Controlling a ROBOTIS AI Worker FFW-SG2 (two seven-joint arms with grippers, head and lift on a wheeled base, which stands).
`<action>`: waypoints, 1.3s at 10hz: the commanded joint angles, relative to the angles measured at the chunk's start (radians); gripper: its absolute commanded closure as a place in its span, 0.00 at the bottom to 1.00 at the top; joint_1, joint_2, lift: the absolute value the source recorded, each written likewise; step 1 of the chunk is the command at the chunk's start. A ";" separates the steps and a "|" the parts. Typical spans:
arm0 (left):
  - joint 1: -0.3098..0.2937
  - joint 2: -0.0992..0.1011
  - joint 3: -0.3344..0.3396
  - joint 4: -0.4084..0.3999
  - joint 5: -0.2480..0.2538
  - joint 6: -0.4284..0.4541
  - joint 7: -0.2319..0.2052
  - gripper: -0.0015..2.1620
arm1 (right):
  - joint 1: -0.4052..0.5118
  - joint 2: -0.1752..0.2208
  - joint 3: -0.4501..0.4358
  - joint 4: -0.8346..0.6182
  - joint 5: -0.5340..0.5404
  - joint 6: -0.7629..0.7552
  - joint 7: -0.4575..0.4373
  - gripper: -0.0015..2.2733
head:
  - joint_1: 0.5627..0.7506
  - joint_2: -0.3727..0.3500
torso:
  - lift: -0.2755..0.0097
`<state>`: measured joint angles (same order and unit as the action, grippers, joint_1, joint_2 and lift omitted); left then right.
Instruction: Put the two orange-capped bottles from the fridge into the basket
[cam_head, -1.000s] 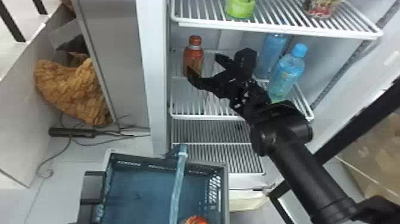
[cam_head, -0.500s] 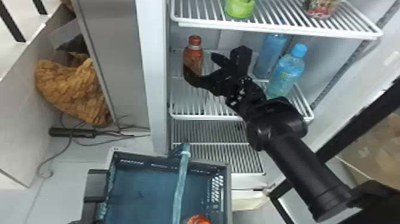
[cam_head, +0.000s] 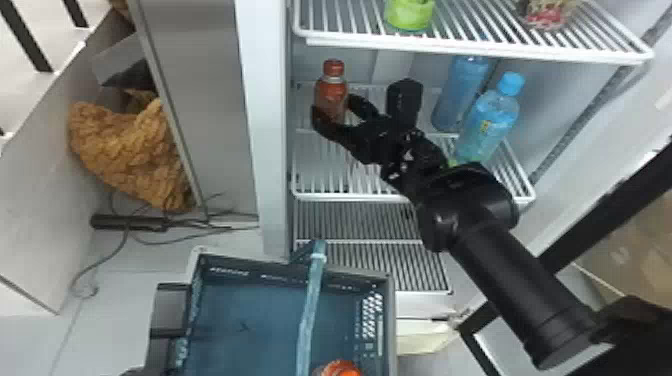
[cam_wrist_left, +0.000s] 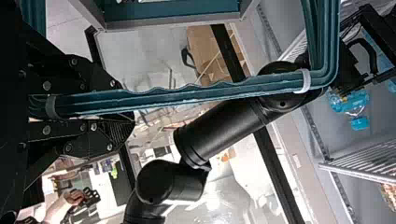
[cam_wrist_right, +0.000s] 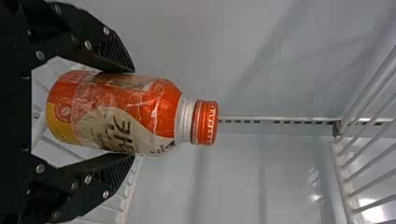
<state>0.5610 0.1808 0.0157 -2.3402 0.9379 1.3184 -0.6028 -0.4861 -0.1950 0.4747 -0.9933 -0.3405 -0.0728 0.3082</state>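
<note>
In the head view, my right gripper (cam_head: 334, 109) is around the lower half of an orange-capped bottle (cam_head: 333, 89) standing on the fridge's middle shelf. The right wrist view has that gripper (cam_wrist_right: 134, 113) closed with a finger against each side of the bottle (cam_wrist_right: 116, 112), its cap pointing away from the palm. An orange cap (cam_head: 341, 369) shows inside the blue-grey basket (cam_head: 391, 300) at the bottom edge. In the left wrist view my left gripper (cam_wrist_left: 127, 103) is clamped on the basket's teal handle (cam_wrist_left: 187, 95).
Two blue bottles (cam_head: 489, 122) (cam_head: 460, 92) stand right of the gripper on the same shelf. The upper shelf (cam_head: 475, 50) holds a green container (cam_head: 410, 12) and a patterned cup (cam_head: 545, 14). The fridge's left wall edge (cam_head: 265, 130) is close beside the orange-capped bottle.
My right gripper has moved left and slightly forward onto the bottle, and its fingers have closed around it. The basket has hardly moved.
</note>
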 joint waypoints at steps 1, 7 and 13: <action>-0.001 0.000 -0.002 0.002 -0.001 0.000 0.000 0.56 | 0.000 0.000 0.002 -0.007 0.001 0.004 -0.003 0.39 | 0.70 0.36 | 0.14; -0.004 0.005 -0.004 0.007 0.001 -0.015 -0.002 0.56 | 0.057 -0.011 -0.044 -0.063 0.057 -0.089 -0.011 0.39 | 0.70 0.35 | 0.14; 0.011 0.000 0.010 0.007 0.005 -0.020 -0.008 0.56 | 0.302 -0.021 -0.211 -0.385 0.091 -0.055 0.011 0.39 | 0.70 0.29 | 0.14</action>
<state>0.5688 0.1820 0.0243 -2.3328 0.9433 1.2984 -0.6099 -0.2147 -0.2156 0.2822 -1.3342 -0.2507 -0.1423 0.3169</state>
